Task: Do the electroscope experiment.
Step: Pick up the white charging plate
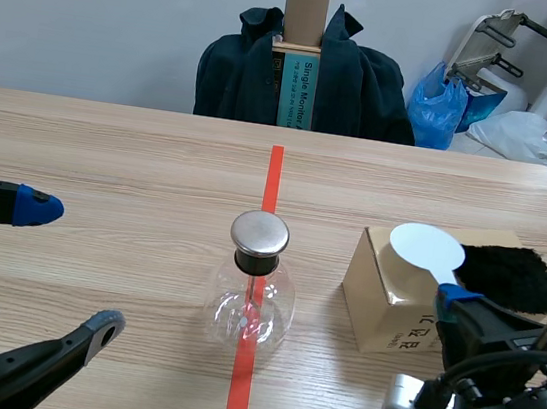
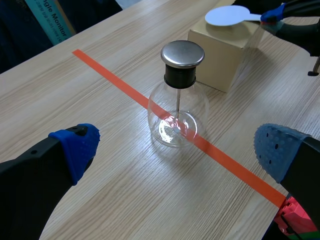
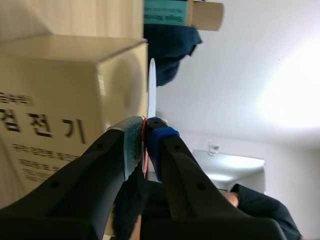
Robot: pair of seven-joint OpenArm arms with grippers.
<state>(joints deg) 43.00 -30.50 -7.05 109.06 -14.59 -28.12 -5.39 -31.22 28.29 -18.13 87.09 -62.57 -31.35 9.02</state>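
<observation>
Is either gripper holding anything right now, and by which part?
The right gripper is shut on the white disc paddle, pinching its thin handle close to the disc. The left gripper is open and holds nothing.

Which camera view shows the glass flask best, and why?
The left wrist view: the flask sits whole ahead of the left gripper, its metal cap and inner rod plain. The scene view shows it whole too, but the rod is harder to make out. The right wrist view misses it.

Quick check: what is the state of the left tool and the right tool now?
Left tool: open, holding nothing.
Right tool: closed on the handle of the white paddle.
</observation>
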